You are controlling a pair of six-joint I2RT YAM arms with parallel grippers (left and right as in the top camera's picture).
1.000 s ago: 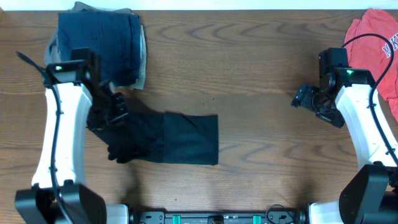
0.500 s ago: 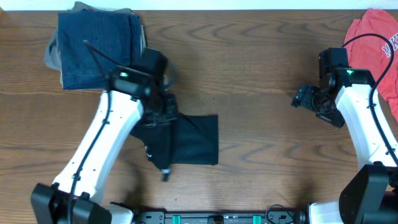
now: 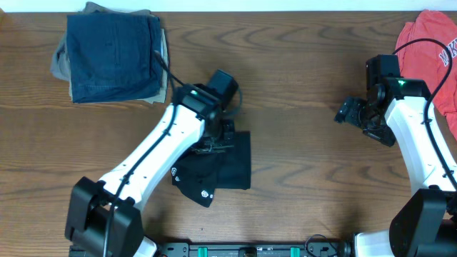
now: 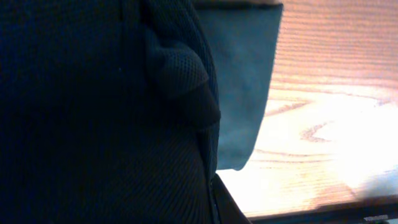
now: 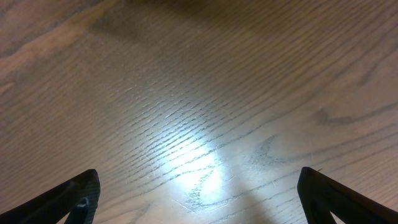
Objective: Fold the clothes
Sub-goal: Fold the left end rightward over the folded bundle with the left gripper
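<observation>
My left tool point(image 3: 216, 140), clamped on the black garment point(image 3: 232, 170), has dragged its bunched end rightward over the flat part; my right tool point(image 3: 348, 111) stays apart.

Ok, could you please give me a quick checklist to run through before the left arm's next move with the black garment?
1. Left pincer shut on the black garment: ok.
2. Right pincer open, off the cloth, over bare table: ok.
3. Garment lying flat: not ok, bunched at its lower left.
4. Denim pile apart from the garment: ok.
5. Fold edges aligned: cannot tell, arm covers them.
</observation>
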